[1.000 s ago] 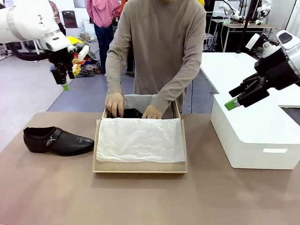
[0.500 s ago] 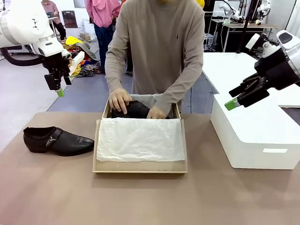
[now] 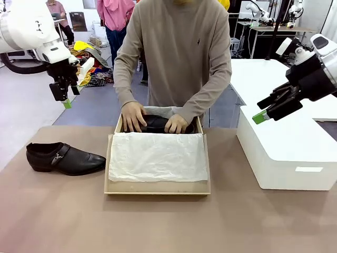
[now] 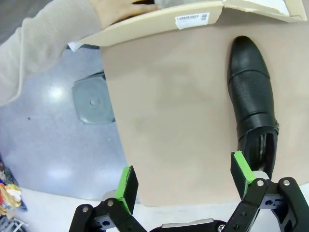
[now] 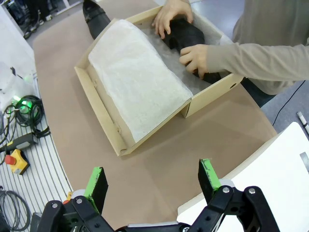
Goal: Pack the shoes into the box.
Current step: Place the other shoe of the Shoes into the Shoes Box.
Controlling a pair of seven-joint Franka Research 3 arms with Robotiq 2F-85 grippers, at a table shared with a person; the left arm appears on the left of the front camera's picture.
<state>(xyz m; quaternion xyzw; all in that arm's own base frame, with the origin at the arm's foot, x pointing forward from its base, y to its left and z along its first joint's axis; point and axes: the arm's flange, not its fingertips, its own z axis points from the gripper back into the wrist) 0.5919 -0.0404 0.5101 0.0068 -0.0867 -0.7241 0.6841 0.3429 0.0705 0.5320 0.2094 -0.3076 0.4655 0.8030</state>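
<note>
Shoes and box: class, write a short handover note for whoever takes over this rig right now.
Left gripper: open, empty, high over the table's left edge.
Right gripper: open, empty, raised at the right.
Person's hands: both on one shoe at the box's far end.
Other shoe: on the table, left of the box.
Done: one shoe in the box.
To do: pack the other shoe.

Under the left gripper [image 4: 183, 171], the brown table [image 4: 169, 121] ends at glossy grey floor [image 4: 43, 145] showing bright reflections; a round grey base plate [image 4: 92, 102] stands there, farther ahead of the gripper.
</note>
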